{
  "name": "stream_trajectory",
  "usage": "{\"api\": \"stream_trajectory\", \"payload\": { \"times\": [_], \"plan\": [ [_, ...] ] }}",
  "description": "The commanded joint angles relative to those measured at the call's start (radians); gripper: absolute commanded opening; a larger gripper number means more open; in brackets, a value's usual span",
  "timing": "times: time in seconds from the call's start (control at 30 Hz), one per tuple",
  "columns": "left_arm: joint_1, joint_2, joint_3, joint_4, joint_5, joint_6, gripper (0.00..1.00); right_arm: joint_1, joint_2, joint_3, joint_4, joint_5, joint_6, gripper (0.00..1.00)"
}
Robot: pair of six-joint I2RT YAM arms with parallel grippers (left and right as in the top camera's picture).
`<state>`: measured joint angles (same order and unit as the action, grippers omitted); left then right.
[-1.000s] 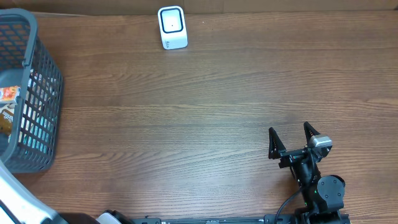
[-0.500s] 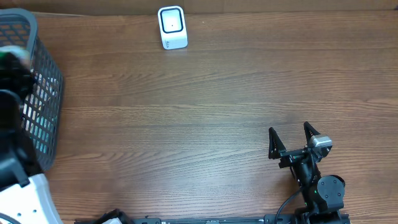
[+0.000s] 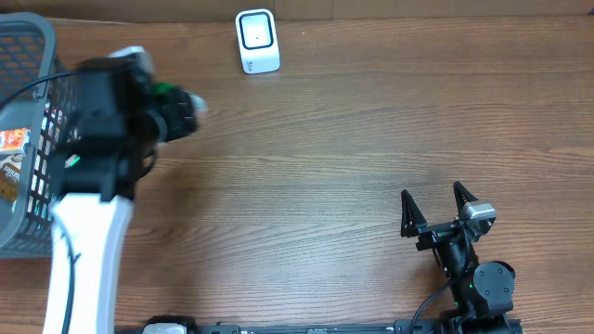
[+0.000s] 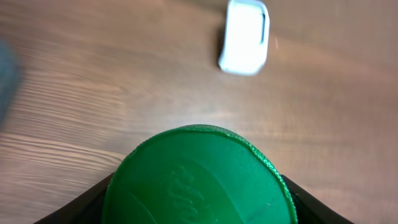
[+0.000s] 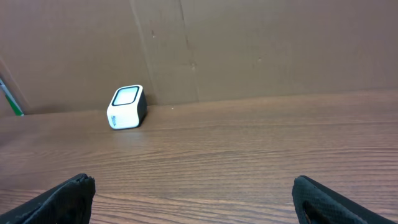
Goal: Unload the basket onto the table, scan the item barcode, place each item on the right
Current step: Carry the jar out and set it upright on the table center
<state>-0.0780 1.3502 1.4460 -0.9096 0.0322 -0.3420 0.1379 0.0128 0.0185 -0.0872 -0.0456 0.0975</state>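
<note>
The item [image 4: 199, 174] shows as a round green ribbed lid filling the bottom of the left wrist view; its barcode is hidden. My left gripper [image 4: 199, 208] is shut on it, with black fingers [image 4: 93, 202] on either side. From overhead the left gripper [image 3: 181, 107] is blurred, holding the green item [image 3: 167, 93] just right of the basket. The white barcode scanner [image 3: 257, 41] stands at the table's far edge, ahead of the item [image 4: 244, 36]. My right gripper [image 3: 432, 195] rests open near the front right, nothing between its fingers [image 5: 68, 196].
A grey mesh basket [image 3: 70, 139] at the far left holds more packaged goods [image 3: 11, 141]. A brown cardboard wall [image 5: 249, 43] backs the table behind the scanner [image 5: 126, 107].
My left arm has swung out of the basket area to the right, over the table, carrying the green-lidded item. The right arm has not moved.
</note>
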Motion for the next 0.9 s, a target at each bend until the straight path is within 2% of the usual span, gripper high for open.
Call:
{"api": "stream_trajectory", "payload": {
  "times": [0.0, 0.27, 0.53, 0.87],
  "plan": [
    [-0.085, 0.087, 0.006, 0.015, -0.027, -0.011, 0.48, -0.003, -0.010, -0.011, 0.006, -0.001, 0.002, 1.00],
    [-0.269, 0.332, 0.006, 0.156, -0.043, -0.014, 0.48, -0.003, -0.010, -0.011, 0.006, -0.001, 0.002, 1.00],
    [-0.403, 0.528, 0.006, 0.231, -0.098, -0.022, 0.48, -0.003, -0.010, -0.011, 0.006, -0.001, 0.002, 1.00],
    [-0.486, 0.646, 0.006, 0.340, -0.157, -0.084, 0.45, -0.003, -0.010, -0.011, 0.006, -0.001, 0.002, 1.00]
  ]
}}
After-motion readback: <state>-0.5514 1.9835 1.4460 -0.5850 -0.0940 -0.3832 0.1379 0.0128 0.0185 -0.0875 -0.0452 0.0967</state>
